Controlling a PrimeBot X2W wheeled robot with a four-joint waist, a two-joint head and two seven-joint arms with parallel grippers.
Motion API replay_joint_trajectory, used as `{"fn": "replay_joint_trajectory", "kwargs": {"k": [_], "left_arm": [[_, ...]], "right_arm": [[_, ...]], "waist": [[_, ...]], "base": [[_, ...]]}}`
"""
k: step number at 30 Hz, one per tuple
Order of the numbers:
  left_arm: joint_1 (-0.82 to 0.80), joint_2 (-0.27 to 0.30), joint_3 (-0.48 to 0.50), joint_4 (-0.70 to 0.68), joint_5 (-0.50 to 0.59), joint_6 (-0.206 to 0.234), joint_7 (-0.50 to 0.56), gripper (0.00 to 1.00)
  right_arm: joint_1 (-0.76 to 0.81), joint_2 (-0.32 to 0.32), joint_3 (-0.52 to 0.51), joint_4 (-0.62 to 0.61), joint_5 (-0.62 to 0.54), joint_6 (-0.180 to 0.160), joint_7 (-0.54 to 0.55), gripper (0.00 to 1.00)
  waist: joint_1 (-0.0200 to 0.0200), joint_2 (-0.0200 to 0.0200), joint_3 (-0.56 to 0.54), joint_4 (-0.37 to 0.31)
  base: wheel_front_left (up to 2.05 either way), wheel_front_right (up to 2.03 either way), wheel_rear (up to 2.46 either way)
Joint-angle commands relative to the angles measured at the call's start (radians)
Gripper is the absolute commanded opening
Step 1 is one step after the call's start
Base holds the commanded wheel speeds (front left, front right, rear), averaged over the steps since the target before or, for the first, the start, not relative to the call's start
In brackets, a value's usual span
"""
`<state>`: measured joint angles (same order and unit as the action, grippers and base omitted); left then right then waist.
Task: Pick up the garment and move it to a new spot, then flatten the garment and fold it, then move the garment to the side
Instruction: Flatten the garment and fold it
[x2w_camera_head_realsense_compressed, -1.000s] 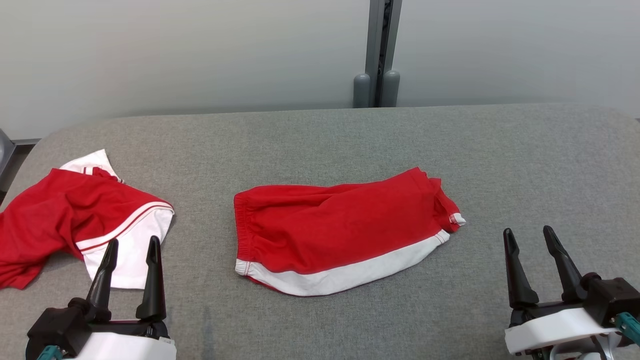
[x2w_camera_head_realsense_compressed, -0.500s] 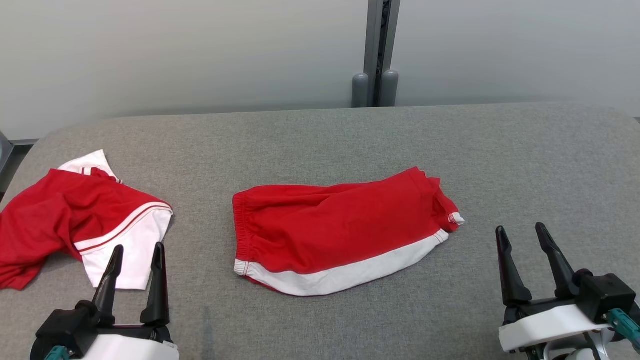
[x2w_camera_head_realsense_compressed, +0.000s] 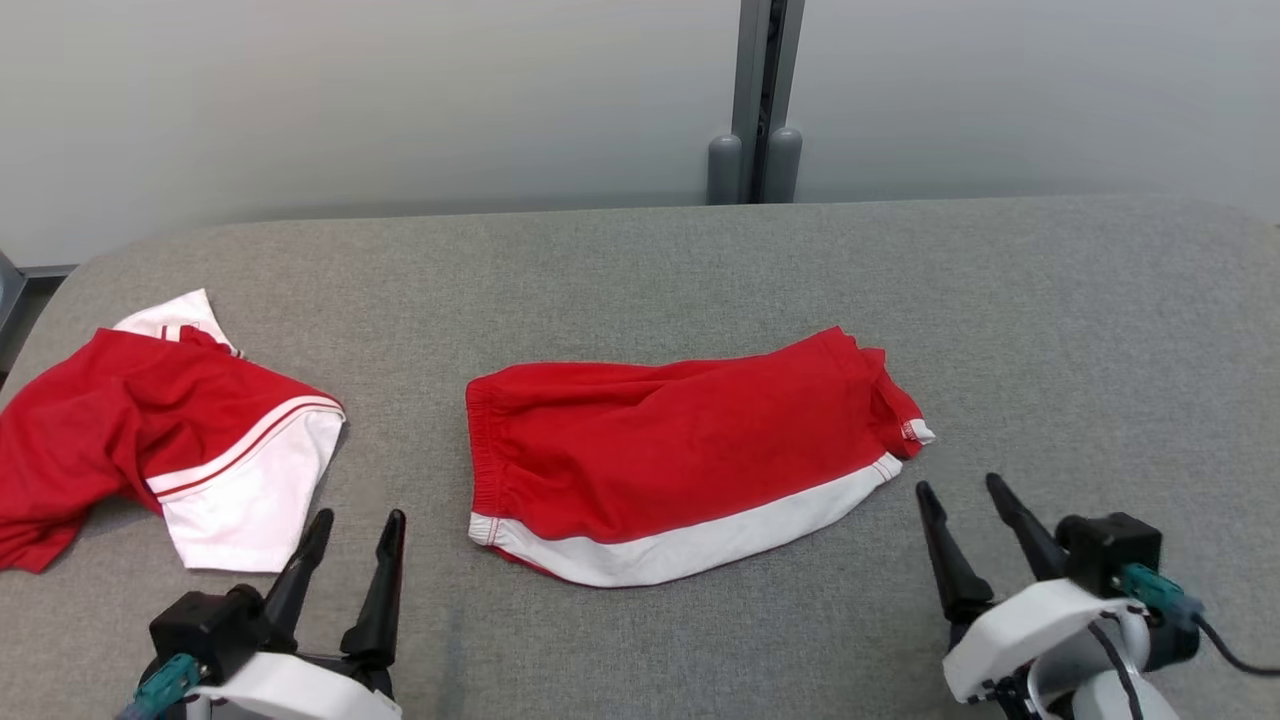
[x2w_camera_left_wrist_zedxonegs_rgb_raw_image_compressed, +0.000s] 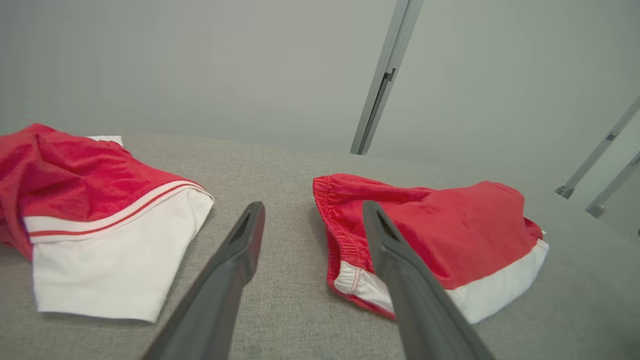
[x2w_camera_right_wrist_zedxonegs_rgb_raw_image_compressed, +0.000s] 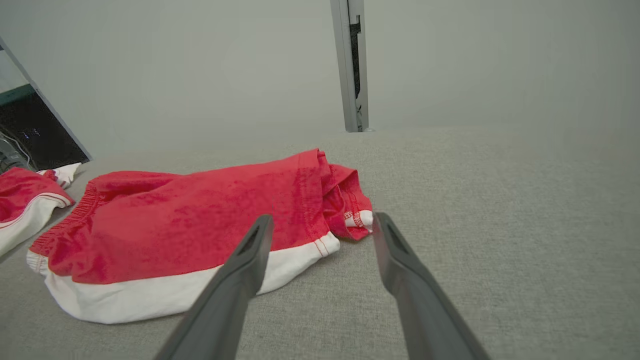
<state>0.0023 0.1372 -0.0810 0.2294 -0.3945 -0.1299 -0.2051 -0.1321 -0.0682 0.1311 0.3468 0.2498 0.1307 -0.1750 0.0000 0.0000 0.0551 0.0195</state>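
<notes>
Red shorts (x2w_camera_head_realsense_compressed: 680, 455), white hem band, lying flat, centred

Inward — left gripper (x2w_camera_head_realsense_compressed: 360, 518); right gripper (x2w_camera_head_realsense_compressed: 957, 484)

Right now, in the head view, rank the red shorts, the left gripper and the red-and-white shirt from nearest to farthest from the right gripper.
1. Red shorts: centre, leg end just left of the right gripper.
2. Left gripper: lower left, past the shorts' waistband.
3. Red-and-white shirt: far left, mostly beyond the left gripper.
</notes>
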Motion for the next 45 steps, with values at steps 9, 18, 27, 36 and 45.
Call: {"fn": "replay_joint_trajectory", "kwargs": {"k": [9,18,27,36,45], "left_arm": [[-0.08,0.096,-0.129,0.024,-0.097,-0.002,0.107,1.0],[-0.129,0.132,-0.201,0.054,-0.138,-0.002,0.129,1.0],[-0.182,0.157,-0.287,0.085,-0.177,-0.002,0.149,1.0],[-0.271,0.197,-0.412,0.13,-0.23,-0.002,0.172,1.0],[-0.343,0.227,-0.519,0.184,-0.289,-0.002,0.157,1.0]], "right_arm": [[-0.177,-0.034,0.046,0.218,0.135,0.0,0.218,1.0],[-0.278,-0.028,0.069,0.32,0.2,0.0,0.278,1.0],[-0.348,-0.018,0.098,0.379,0.255,0.0,0.293,1.0],[-0.402,-0.013,0.125,0.433,0.273,0.0,0.279,1.0],[-0.424,-0.003,0.164,0.469,0.297,0.0,0.27,0.89]], "waist": [[0.0,0.0,0.052,0.021],[0.0,0.0,0.089,0.031],[0.0,0.0,0.128,0.034],[0.0,0.0,0.17,0.039],[0.0,0.0,0.193,0.029]], "base": [[0.0,0.0,0.0],[0.0,0.0,0.0],[0.0,0.0,0.0],[0.0,0.0,0.0],[0.0,0.0,0.0]]}}
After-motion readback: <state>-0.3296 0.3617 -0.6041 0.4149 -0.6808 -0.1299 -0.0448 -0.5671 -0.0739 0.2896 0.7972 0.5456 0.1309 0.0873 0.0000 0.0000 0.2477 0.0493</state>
